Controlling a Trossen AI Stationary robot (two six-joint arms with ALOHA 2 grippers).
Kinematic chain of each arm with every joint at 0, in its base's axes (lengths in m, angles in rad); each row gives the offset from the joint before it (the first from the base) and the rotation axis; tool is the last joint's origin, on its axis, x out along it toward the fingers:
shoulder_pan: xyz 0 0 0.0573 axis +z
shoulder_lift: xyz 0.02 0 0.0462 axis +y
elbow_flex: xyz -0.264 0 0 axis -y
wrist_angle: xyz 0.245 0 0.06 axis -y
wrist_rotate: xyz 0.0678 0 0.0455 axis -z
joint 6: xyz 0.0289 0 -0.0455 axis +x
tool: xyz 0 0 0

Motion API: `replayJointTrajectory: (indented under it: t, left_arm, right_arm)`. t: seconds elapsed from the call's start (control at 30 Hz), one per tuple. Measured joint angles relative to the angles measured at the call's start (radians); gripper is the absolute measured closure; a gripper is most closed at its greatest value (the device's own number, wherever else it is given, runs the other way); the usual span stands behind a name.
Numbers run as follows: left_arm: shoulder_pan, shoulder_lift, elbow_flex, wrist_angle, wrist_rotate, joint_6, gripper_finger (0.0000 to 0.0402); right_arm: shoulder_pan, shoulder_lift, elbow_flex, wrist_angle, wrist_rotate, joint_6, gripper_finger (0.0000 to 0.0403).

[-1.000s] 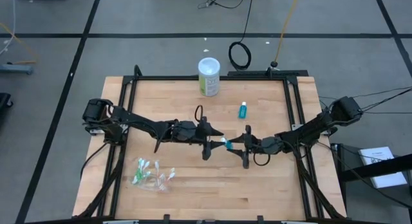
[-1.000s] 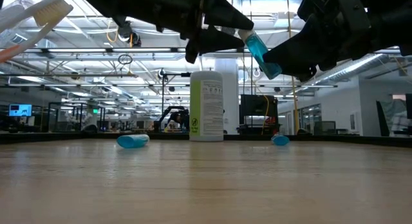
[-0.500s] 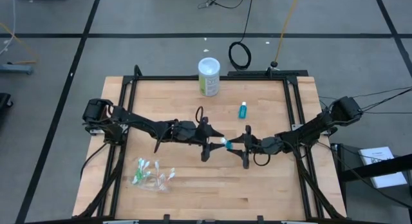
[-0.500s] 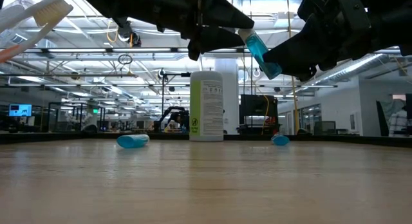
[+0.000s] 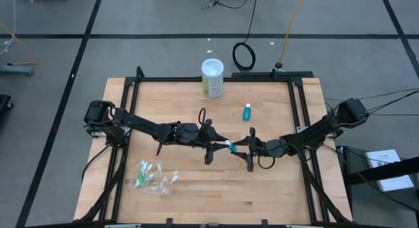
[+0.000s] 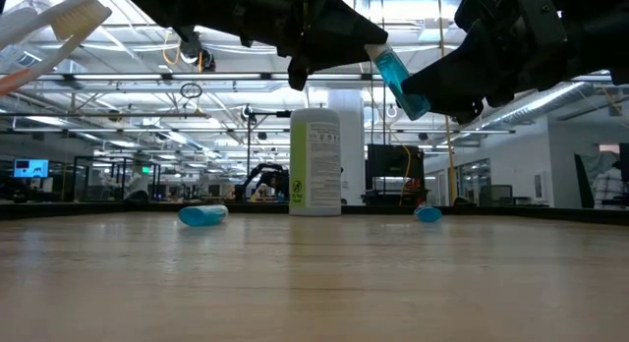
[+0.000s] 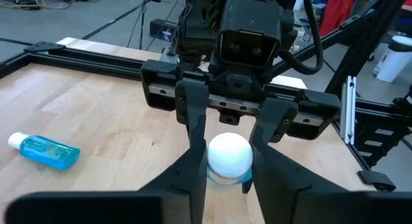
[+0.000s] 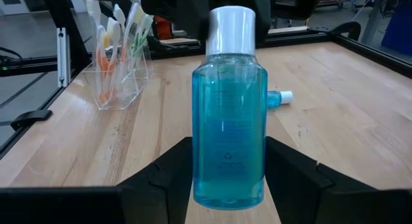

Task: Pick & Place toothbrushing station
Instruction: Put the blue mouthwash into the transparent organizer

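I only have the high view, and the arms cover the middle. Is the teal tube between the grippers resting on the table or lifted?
Observer: Lifted. In the low view the tube hangs tilted, well clear of the table.
Operator: Which end does the right gripper hold?
Observer: The body. The right wrist view shows the right gripper with its fingers on both sides of it. The white cap points at the left gripper.
Operator: Any other tubes I might miss?
Observer: The low view shows two spare tubes lying flat on the table.
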Motion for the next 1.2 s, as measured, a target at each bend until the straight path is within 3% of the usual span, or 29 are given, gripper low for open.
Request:
replayJointTrajectory:
  t: [0.07, 0.6, 0.93, 1.2]
  left_arm:
    - [0.0, 0.0, -0.001, 0.005, 0.0, -0.011, 0.0308]
    - [-0.006, -0.001, -0.001, 0.005, 0.015, -0.045, 0.0308]
    - [-0.018, -0.144, -0.001, -0.181, 0.021, -0.039, 0.0308]
    - [-0.038, -0.146, -0.001, -0.181, -0.005, -0.014, 0.0308]
  right_arm:
    - [0.0, -0.001, 0.0, 0.002, 0.0, 0.001, 0.0238]
    - [0.0, -0.001, 0.0, 0.0, -0.006, 0.023, 0.0238]
    - [0.017, -0.002, 0.003, 0.082, -0.003, 0.007, 0.0238]
    - [0.018, -0.001, 0.0, 0.148, -0.049, -0.003, 0.0228]
